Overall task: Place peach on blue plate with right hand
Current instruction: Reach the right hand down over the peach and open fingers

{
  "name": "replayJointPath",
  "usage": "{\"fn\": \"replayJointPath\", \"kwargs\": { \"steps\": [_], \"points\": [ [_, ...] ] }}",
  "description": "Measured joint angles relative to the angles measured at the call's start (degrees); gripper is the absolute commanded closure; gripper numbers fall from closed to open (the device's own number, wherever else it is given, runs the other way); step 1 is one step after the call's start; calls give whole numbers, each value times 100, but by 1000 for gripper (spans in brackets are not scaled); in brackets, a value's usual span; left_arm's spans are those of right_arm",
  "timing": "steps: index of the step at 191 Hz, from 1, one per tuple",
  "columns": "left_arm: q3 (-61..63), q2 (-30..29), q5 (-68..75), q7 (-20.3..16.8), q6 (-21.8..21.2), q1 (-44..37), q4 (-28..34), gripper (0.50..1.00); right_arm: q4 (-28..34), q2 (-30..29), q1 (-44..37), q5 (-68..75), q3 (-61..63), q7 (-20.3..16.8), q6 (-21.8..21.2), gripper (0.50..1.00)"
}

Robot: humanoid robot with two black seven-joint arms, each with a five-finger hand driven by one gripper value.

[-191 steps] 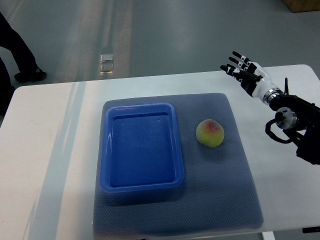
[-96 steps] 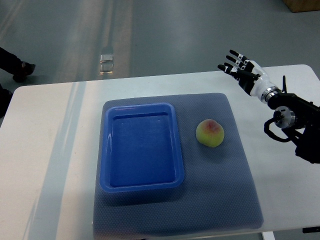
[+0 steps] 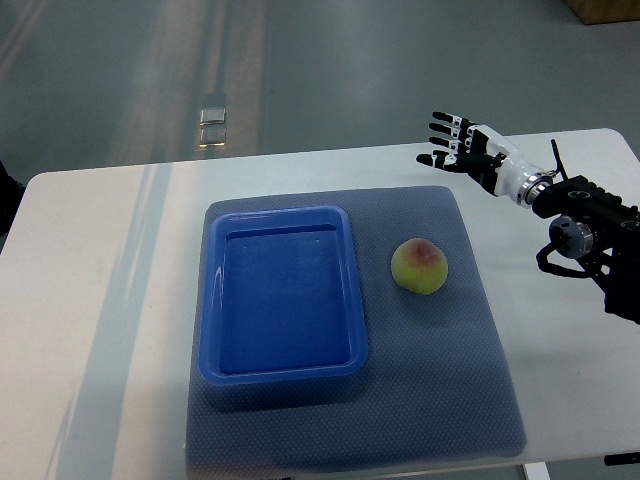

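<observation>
A yellow-green peach (image 3: 419,266) with a red blush lies on the grey mat (image 3: 440,380), to the right of the blue plate (image 3: 284,294). The plate is a shallow rectangular tray and holds nothing. My right hand (image 3: 456,147) hovers over the table's far right, beyond the mat's back right corner, with its fingers spread and holding nothing. It is well apart from the peach, up and to the right of it. The left arm does not show.
The white table (image 3: 100,300) carries the mat. Beyond its far edge is grey floor with a small shiny object (image 3: 213,115). A dark sliver shows at the left edge (image 3: 4,180).
My right hand has moved left along the table's far edge, nearer the mat's corner. The person's legs at the upper left have gone out of view.
</observation>
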State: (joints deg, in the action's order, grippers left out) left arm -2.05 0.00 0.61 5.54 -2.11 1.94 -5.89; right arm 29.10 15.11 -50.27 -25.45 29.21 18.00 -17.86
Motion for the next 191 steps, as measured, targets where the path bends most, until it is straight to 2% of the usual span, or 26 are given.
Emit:
{"fn": "replayJointPath", "kwargs": {
  "steps": [32,58,82,116,143,168,191],
  "points": [
    [3,0,0,0,0,0,6,500,152,205,-345,-1272,-32,216,-401,568],
    [4,0,0,1,0,-1,9,500,636,433,-547,-2206,-78,256,-650,568],
    [3,0,0,0,-23,0,9,500,1080,602,-617,-3041,-278,422,-681,568],
    [-2,0,0,0,-39,0,9,500,1615,745,-705,-4819,-629,1015,-637,568],
    [-6,0,0,0,-57,-1,13,500,1740,758,-714,-5800,-679,1406,-626,568],
    [-7,0,0,0,-62,-1,17,500,1885,821,-720,-6304,-733,1631,-667,568],
    [-6,0,0,0,-62,-8,18,500,2168,1001,-728,-6508,-872,1693,-688,568]
  ]
}}
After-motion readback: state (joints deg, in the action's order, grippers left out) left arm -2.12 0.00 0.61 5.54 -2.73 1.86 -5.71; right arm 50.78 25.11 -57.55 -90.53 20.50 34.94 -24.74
